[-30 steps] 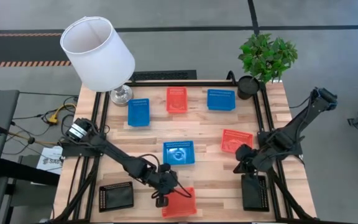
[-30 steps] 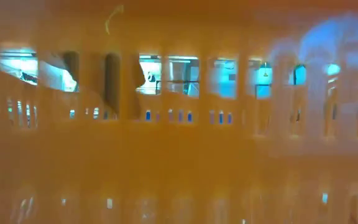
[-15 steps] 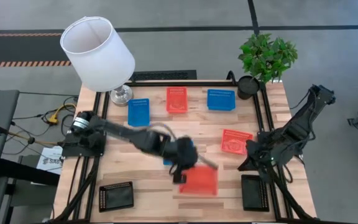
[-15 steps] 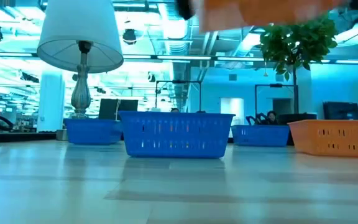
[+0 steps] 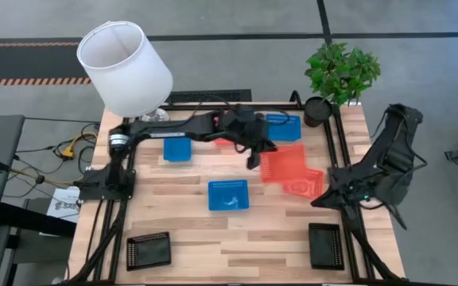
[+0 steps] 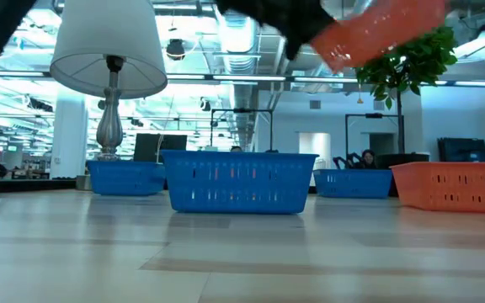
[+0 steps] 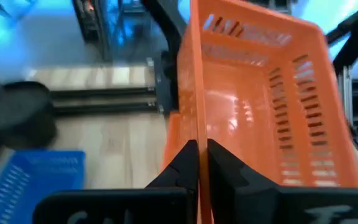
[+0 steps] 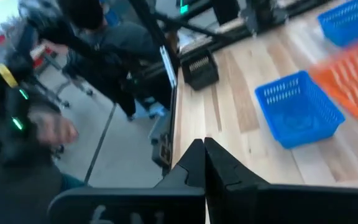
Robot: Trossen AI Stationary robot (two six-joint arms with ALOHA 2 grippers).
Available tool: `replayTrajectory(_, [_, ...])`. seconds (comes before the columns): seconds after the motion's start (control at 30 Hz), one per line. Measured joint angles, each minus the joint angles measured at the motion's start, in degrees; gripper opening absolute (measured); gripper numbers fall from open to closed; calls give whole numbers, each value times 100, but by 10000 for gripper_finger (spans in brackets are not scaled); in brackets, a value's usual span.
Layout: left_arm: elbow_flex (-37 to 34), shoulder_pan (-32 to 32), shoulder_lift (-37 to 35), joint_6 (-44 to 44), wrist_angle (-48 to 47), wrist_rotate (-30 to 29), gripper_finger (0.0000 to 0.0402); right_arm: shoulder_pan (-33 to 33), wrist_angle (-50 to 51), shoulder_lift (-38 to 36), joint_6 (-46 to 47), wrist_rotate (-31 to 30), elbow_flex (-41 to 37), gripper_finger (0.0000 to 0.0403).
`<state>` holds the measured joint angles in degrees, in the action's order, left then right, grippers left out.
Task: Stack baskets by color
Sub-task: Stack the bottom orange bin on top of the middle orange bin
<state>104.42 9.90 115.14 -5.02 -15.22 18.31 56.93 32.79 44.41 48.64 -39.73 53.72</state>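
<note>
A red-orange basket hangs in the air over the table's right half, with my left gripper shut on it. In the low view this basket is tilted, high above the table. A second red-orange basket rests on its bottom on the table, partly under the held one as seen from above. My right gripper is raised at the table's right side, shut, with nothing in it. My left gripper pinches one side wall of the basket at its rim, one finger inside the basket and the other outside. The fingers come from the table's left, slanting a little downward. The basket is lifted clear and tilted, reaching away beyond the fingertips.
Blue baskets stand at mid-table, far left and far right. Black baskets lie at the near left and near right. Another red-orange basket shows partly under the left arm. A white lamp and a potted plant stand at the far corners.
My left gripper has swung from the table's near edge up and toward the far right, carrying the red-orange basket clear of the table to above the other red-orange basket. The basket has tipped on the way. My right gripper has risen and drawn back toward the right edge.
</note>
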Motion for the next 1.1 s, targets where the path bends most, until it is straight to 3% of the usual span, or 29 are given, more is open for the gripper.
replayTrajectory(0.13, [578,121,716,-182,-40,492,0,208,6,-70,-153,-556,89,8])
replayTrajectory(0.4, [3074,159,2578,-267,-776,1040,0,218,-2,-246,-281,-998,135,8])
replayTrajectory(0.47, [2791,181,2637,-161,-101,1202,0,218,-6,-257,-270,-999,135,8])
replayTrajectory(0.73, [2630,97,2830,-396,715,1152,0,218,18,-261,-266,-1057,133,8])
replayTrajectory(1.1, [2612,79,3150,-334,784,1247,0,165,22,-287,-253,-1212,131,8])
